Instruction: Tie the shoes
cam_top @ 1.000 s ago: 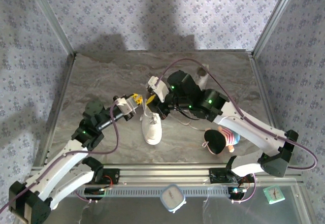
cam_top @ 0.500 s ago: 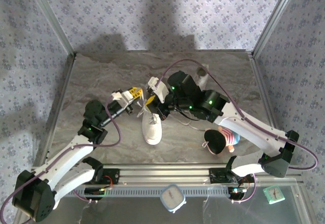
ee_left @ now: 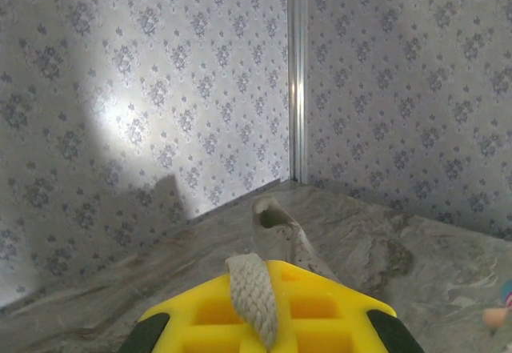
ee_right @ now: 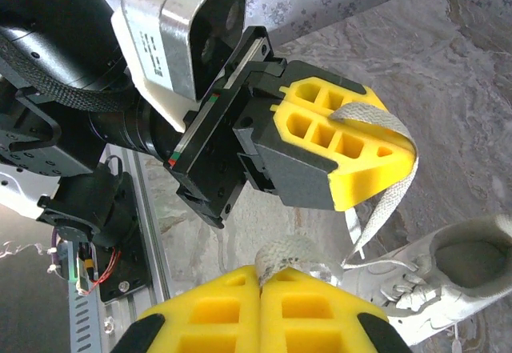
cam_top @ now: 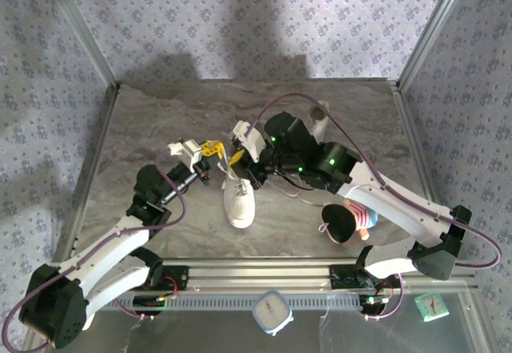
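Observation:
One white shoe (cam_top: 239,202) lies toe-near at the table's middle; its heel opening (ee_right: 468,261) also shows in the right wrist view. The other shoe (cam_top: 319,115) lies at the back right, partly behind the right arm, and is seen far off (ee_left: 282,226) from the left wrist. My left gripper (cam_top: 211,148) hangs above and left of the near shoe, shut on a white lace (ee_left: 254,295). My right gripper (cam_top: 238,158) hovers just right of it, shut on a loop of lace (ee_right: 282,251). From the right wrist, the left gripper (ee_right: 376,161) trails its lace (ee_right: 386,201) down to the shoe.
A black-and-pink plush toy (cam_top: 346,221) lies right of the near shoe, beside the right forearm. Wallpapered walls with metal posts (cam_top: 88,53) close in the table on three sides. A metal rail (cam_top: 256,271) runs along the near edge, with a small round device (cam_top: 272,311) below it.
My left gripper has turned but hardly shifted, keeping hold of its lace. The right gripper has hardly moved.

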You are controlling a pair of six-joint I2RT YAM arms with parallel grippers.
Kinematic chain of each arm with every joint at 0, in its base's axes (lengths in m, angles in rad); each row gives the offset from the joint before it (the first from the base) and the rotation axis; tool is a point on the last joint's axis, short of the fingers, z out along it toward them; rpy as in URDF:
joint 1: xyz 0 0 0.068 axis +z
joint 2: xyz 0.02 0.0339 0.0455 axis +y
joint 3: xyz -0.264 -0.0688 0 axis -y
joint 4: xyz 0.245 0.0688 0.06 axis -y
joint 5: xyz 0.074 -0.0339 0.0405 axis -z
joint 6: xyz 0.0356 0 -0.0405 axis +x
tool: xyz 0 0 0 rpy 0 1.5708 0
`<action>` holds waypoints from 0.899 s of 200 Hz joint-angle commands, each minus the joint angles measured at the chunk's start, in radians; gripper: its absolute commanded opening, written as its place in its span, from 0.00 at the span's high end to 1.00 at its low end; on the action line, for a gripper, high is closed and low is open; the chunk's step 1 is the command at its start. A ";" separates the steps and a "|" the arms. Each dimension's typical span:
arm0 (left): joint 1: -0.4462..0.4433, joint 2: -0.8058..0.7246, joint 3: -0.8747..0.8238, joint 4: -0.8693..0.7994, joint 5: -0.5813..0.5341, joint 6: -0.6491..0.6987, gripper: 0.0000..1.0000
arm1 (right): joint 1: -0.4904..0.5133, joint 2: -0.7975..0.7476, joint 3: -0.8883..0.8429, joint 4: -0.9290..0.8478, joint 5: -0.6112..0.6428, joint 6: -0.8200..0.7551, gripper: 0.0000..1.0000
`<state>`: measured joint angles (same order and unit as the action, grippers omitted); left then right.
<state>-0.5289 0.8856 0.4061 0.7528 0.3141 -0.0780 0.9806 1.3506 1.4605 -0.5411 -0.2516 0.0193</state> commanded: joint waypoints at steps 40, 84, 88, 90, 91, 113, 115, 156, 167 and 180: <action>-0.027 -0.013 -0.051 0.061 -0.072 -0.214 1.00 | 0.004 -0.022 -0.005 0.034 -0.013 0.016 1.00; -0.041 -0.002 -0.063 0.079 -0.095 -0.276 1.00 | 0.003 -0.014 0.014 0.047 -0.027 0.022 1.00; -0.042 -0.001 -0.063 0.080 -0.096 -0.281 1.00 | 0.003 -0.014 0.016 0.049 -0.027 0.022 1.00; -0.043 0.000 -0.063 0.080 -0.096 -0.284 1.00 | 0.004 -0.014 0.017 0.049 -0.027 0.022 1.00; -0.043 0.001 -0.063 0.080 -0.095 -0.286 1.00 | 0.004 -0.014 0.017 0.050 -0.027 0.022 1.00; -0.048 0.014 -0.064 0.085 -0.096 -0.316 1.00 | 0.003 -0.009 0.030 0.053 -0.031 0.024 1.00; -0.049 0.015 -0.064 0.084 -0.097 -0.319 1.00 | 0.004 -0.009 0.032 0.053 -0.031 0.024 1.00; -0.055 0.035 -0.064 0.077 -0.092 -0.369 1.00 | 0.004 0.013 0.064 0.054 -0.032 0.022 1.00; -0.059 0.036 -0.064 0.073 -0.093 -0.384 1.00 | 0.003 0.018 0.071 0.054 -0.031 0.021 1.00; -0.062 0.039 -0.063 0.074 -0.089 -0.397 1.00 | 0.004 0.024 0.075 0.056 -0.030 0.021 1.00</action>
<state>-0.5823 0.9234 0.3378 0.7788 0.2195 -0.4244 0.9806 1.3579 1.4944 -0.5022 -0.2672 0.0311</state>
